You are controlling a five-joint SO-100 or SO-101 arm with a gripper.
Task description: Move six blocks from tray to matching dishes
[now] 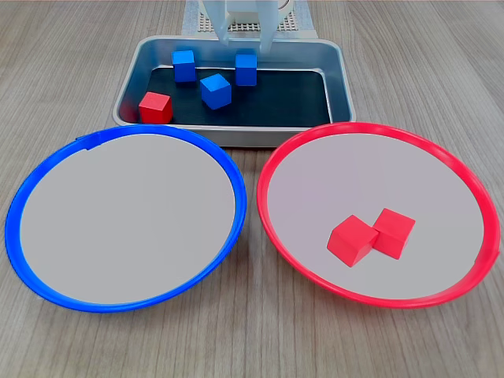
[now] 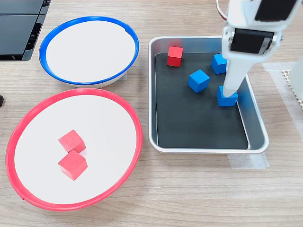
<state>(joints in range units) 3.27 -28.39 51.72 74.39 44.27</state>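
Second exterior view, left to right: two red blocks sit in the red-rimmed dish, blue-rimmed dish bare.
Four remain in the tray; my gripper is open above the rightmost blue block, which is not clamped.

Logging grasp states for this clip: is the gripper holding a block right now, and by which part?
No. The gripper is open above a blue block in the tray, and no closed hold shows.
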